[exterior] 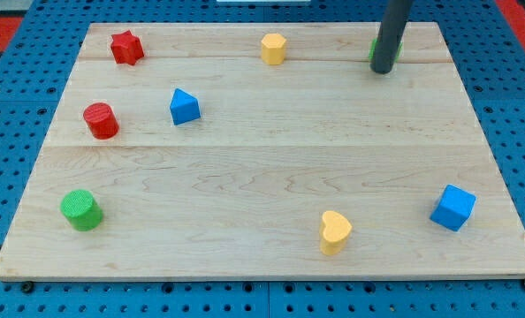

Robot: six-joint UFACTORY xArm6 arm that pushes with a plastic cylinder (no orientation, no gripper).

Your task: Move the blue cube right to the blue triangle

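The blue cube (453,208) sits near the board's right edge, toward the view's bottom. The blue triangle (184,106) lies in the upper left part of the board. My tip (383,69) rests near the view's top right, far above the blue cube and far right of the blue triangle. The rod hides most of a green block (374,49) just behind it.
A red star (126,47) is at top left, a red cylinder (101,120) left of the blue triangle, a green cylinder (81,210) at bottom left. A yellow block (273,49) sits at top centre, a yellow heart (335,231) at bottom right. The wooden board (262,168) lies on blue pegboard.
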